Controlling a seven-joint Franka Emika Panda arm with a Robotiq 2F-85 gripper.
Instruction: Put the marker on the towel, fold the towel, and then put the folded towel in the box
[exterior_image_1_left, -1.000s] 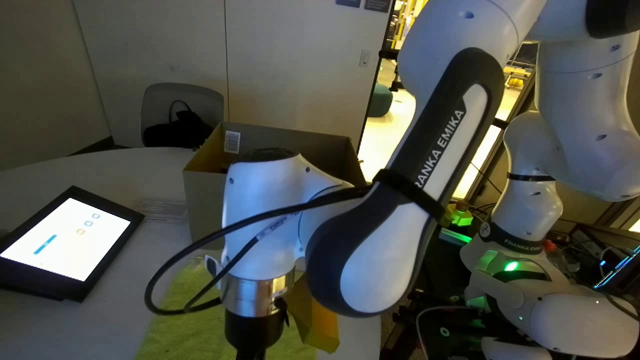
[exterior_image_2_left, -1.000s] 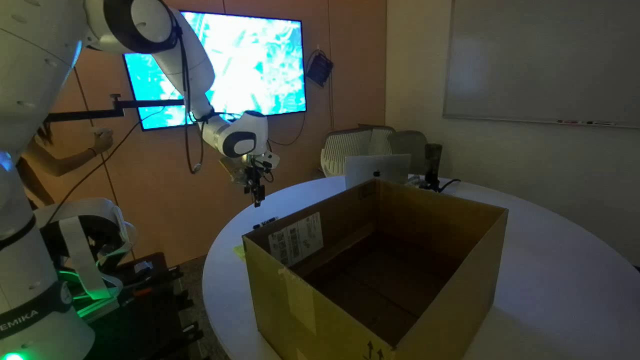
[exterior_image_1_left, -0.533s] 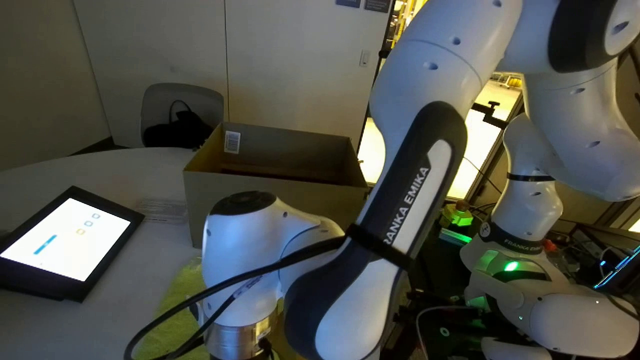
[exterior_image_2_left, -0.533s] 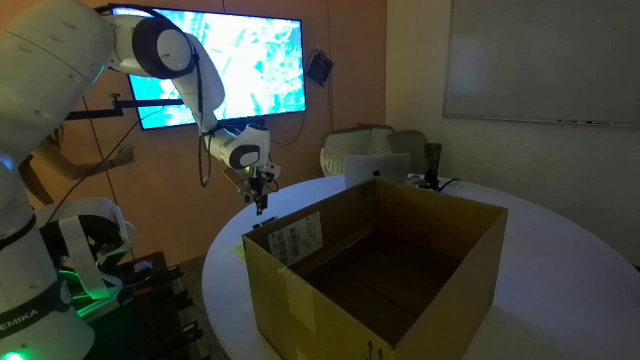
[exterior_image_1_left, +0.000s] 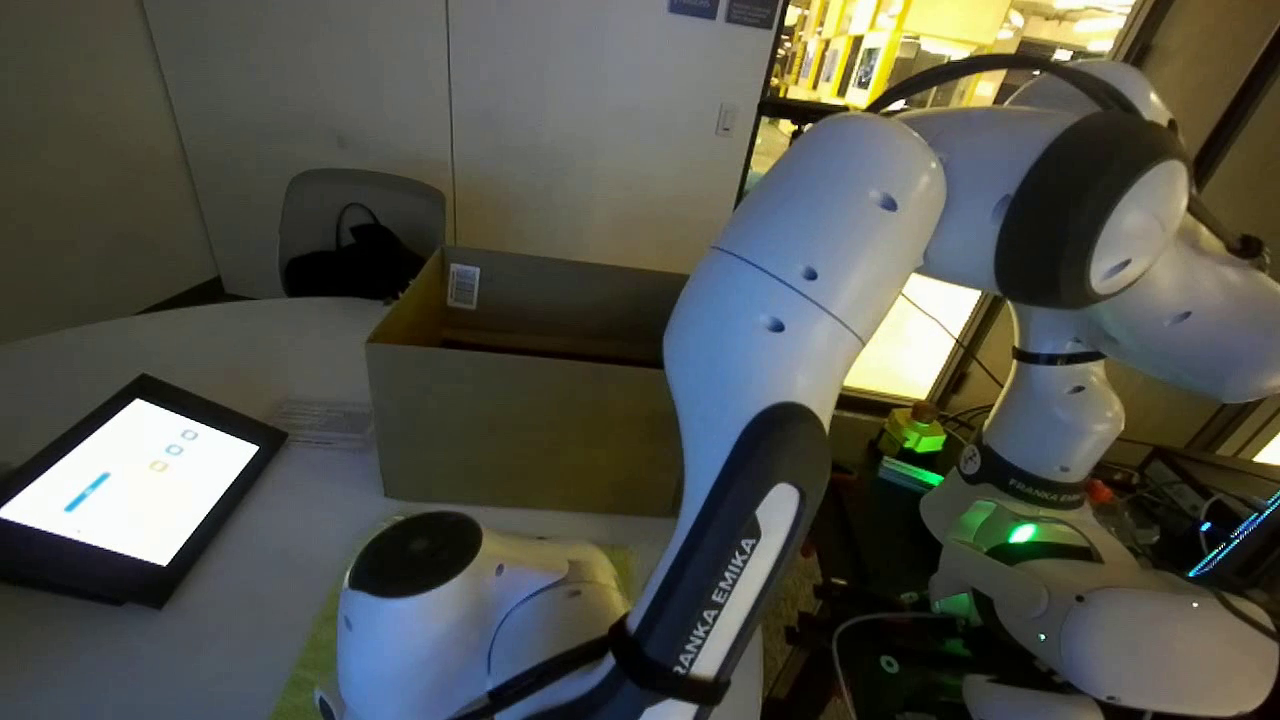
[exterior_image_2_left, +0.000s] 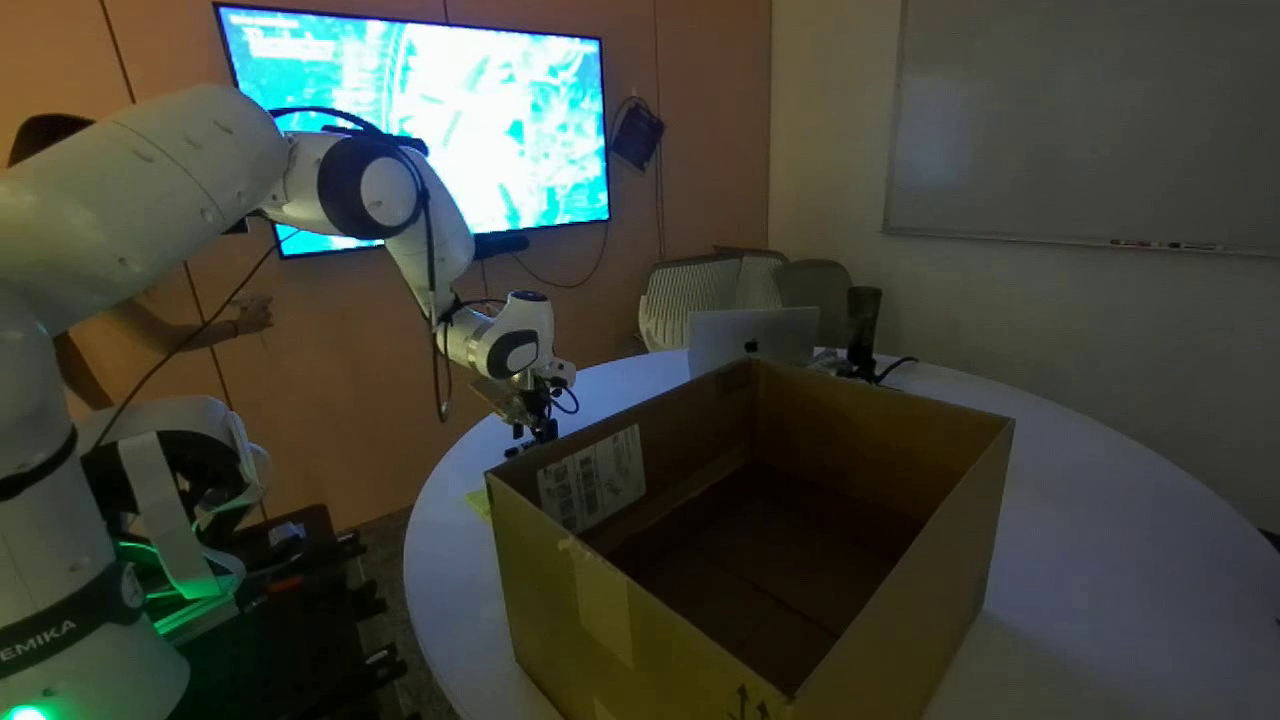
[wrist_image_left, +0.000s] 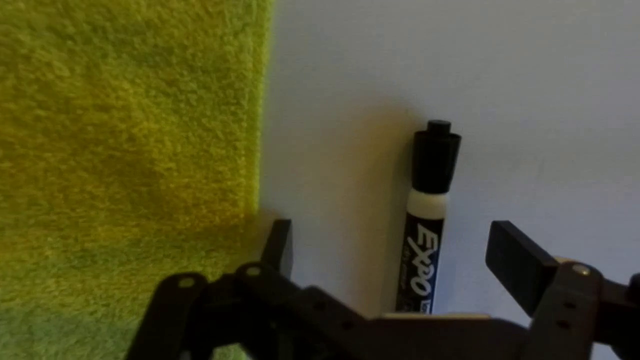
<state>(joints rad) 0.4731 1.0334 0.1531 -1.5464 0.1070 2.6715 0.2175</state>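
The marker (wrist_image_left: 422, 250), black with a white band and Expo lettering, lies on the white table beside the towel. My gripper (wrist_image_left: 392, 242) is open in the wrist view, its fingers apart on either side of the marker without touching it. The towel (wrist_image_left: 125, 125), yellow-green and spread flat, lies left of the marker, close to the left finger. In an exterior view, the arm covers much of the towel (exterior_image_1_left: 318, 650) and the gripper is out of frame. The brown cardboard box (exterior_image_1_left: 520, 430) stands open; its inside (exterior_image_2_left: 740, 580) looks empty. The gripper (exterior_image_2_left: 535, 432) is low behind the box's labelled wall.
A dark tablet (exterior_image_1_left: 145, 485) with a lit screen lies on the table near the towel and box. A laptop (exterior_image_2_left: 755, 335) and a dark upright device (exterior_image_2_left: 863, 330) stand beyond the box. The box wall rises close to the arm.
The arm has moved downward, bringing the open gripper from above the table to low around the marker. The towel and box have not moved.
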